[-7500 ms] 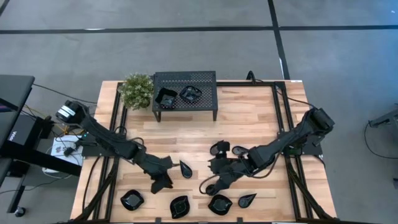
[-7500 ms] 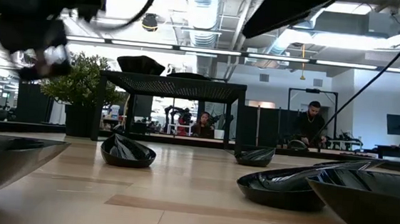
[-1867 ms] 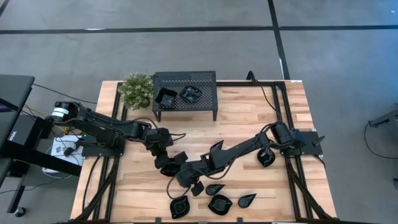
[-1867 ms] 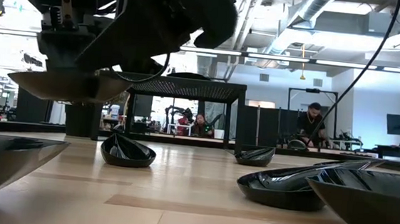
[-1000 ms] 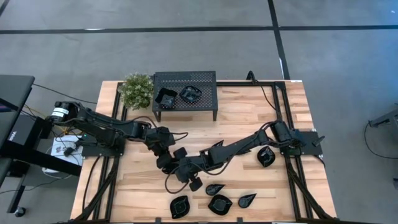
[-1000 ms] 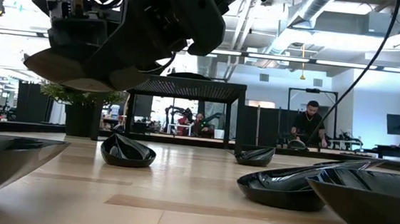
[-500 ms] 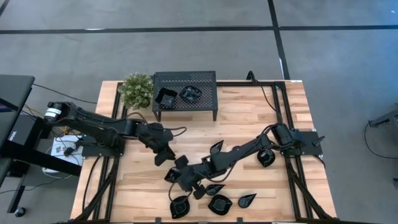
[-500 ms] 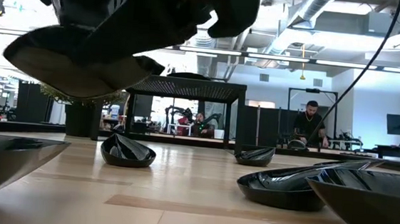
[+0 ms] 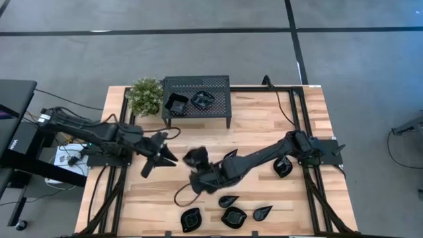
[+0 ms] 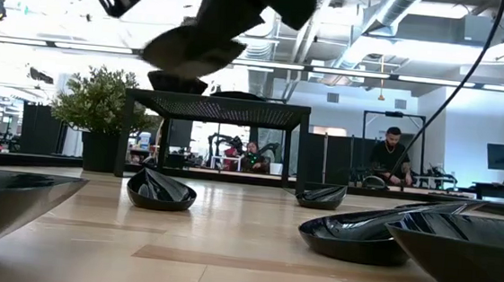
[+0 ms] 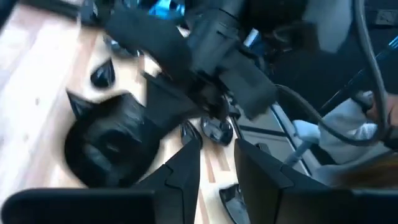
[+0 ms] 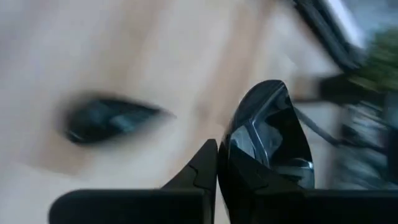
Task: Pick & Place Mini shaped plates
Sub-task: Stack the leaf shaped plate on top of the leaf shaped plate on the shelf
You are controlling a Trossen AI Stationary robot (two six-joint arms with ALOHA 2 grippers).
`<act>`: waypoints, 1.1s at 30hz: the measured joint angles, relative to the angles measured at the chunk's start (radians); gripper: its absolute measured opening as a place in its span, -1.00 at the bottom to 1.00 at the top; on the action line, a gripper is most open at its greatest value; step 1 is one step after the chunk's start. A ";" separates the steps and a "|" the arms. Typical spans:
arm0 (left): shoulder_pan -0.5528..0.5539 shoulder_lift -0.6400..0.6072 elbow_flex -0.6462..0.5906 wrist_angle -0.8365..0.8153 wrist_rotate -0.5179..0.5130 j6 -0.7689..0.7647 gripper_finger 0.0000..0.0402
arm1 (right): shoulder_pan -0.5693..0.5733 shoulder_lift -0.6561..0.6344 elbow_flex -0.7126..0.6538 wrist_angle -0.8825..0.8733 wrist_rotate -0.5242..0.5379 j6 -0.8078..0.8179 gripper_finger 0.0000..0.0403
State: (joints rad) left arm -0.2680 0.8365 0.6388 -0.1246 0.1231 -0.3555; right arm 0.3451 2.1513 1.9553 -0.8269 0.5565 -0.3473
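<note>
My right gripper [image 9: 197,166] reaches from the table's right side to its middle, shut on a glossy black mini plate [image 9: 193,157]. The plate is up in the air and shows high in the low view [image 10: 192,46]. My left gripper [image 9: 160,160] stands open a little to the left of it, nothing between its fingers [image 11: 186,171]. Several more mini plates lie on the wood near the front edge [image 9: 233,216] and at the right [image 9: 282,166]. Two plates [image 9: 175,104] sit on top of the black perforated stand [image 9: 215,84]. My right gripper pinches the plate's rim [image 12: 231,163] between its two fingers. The fingers come from the table's right, slanting down. The plate is lifted clear of the table and stands tilted beyond the fingertips, its glossy hollow [image 12: 267,134] toward the wrist camera.
A potted plant [image 9: 146,96] stands left of the stand at the back. Black frame rails run along the table's left and right sides [image 9: 297,119]. Bare wood lies between the stand and the arms. People sit in the room beyond the table [image 10: 393,161].
My left gripper has let go of the plate, moved toward the table's far edge and risen. My right gripper has taken the plate and tipped it, moving slightly toward the far edge.
</note>
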 joint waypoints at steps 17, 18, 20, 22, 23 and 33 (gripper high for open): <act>-0.054 -0.015 -0.035 0.005 -0.027 0.068 -0.50 | -0.412 -0.055 0.225 -0.220 -0.086 0.089 -0.94; -0.054 -0.013 -0.035 0.008 -0.026 0.068 -0.50 | -0.434 -0.055 0.225 -0.212 -0.107 0.093 -0.94; -0.054 -0.013 -0.035 0.008 -0.026 0.068 -0.50 | -0.468 -0.052 0.226 -0.202 -0.119 0.092 -0.94; -0.054 -0.012 -0.035 0.013 -0.026 0.068 -0.50 | -0.492 -0.046 0.226 -0.197 -0.119 0.091 -0.94; -0.054 -0.012 -0.035 0.013 -0.026 0.068 -0.50 | -0.502 -0.044 0.225 -0.195 -0.129 0.099 -0.94; -0.054 -0.012 -0.035 0.015 -0.026 0.068 -0.50 | -0.534 -0.042 0.225 -0.158 -0.217 0.079 -0.88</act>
State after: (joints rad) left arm -0.3222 0.8249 0.6037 -0.1101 0.0975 -0.2876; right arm -0.1885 2.1089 2.1803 -0.9850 0.3392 -0.2684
